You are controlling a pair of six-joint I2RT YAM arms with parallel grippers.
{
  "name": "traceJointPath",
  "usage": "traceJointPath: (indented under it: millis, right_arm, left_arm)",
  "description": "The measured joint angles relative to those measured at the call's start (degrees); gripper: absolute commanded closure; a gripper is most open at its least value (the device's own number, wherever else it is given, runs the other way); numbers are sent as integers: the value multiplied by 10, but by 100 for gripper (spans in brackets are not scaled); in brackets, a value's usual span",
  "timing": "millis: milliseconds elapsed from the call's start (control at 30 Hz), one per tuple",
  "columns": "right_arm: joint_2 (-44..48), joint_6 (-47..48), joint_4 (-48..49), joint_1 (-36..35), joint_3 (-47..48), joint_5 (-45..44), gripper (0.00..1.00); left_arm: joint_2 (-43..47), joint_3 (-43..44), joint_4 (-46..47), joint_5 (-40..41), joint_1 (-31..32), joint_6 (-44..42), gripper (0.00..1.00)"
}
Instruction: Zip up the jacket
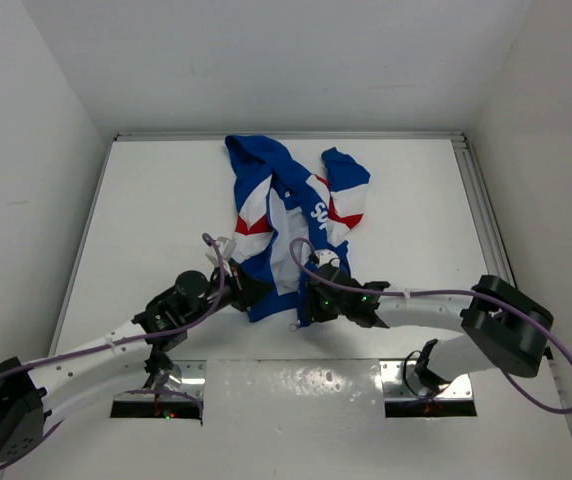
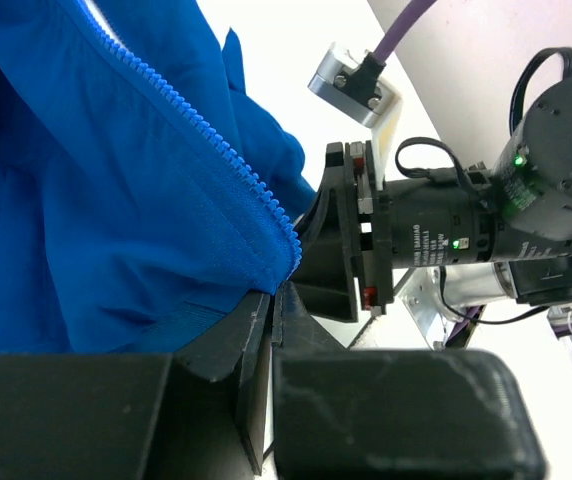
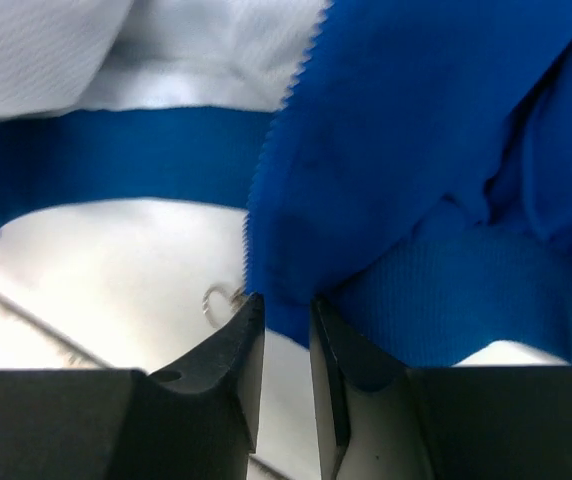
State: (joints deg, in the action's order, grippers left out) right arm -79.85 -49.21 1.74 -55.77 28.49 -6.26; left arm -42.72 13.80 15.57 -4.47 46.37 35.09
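Jacket (image 1: 286, 215) hem pinched in the closed left gripper (image 2: 271, 300); right gripper (image 3: 286, 310) barely parted around the other corner, hold unclear, so fabric may slip out

The jacket (image 1: 284, 195) is small and royal blue, with red and white angular panels and white lettering on one front, and it lies crumpled and face up on the table (image 1: 166, 220), its collar end close to the table's back edge and its hem toward the table's middle. It is unzipped: the two fronts are parted, white lining (image 1: 282, 252) shows between them, and the blue zipper (image 2: 216, 150) teeth run bare down one front edge to the hem corner.
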Motion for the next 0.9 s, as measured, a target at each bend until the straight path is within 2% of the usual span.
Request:
traceJointPath:
  millis: [300,600,667,733,900]
  right_arm:
    - [-21,0,-30,-6,7,-49,61]
    - [-59,18,-66,-55,52,-102,60]
    - [-61,26,-87,-66,59,-118,68]
    - [-60,30,-109,-74,63,-133,70]
    - [-48,38,-140,-75,65,-153,61]
  left_arm:
    - [13,0,0,-2,-3,-1,100]
    - [15,0,-3,-2,-4,-1,100]
    - [18,0,-4,-1,-5,-1,100]
    - [19,0,-4,-1,-6,-2,100]
    - [19,0,-5,0,-7,-3,100]
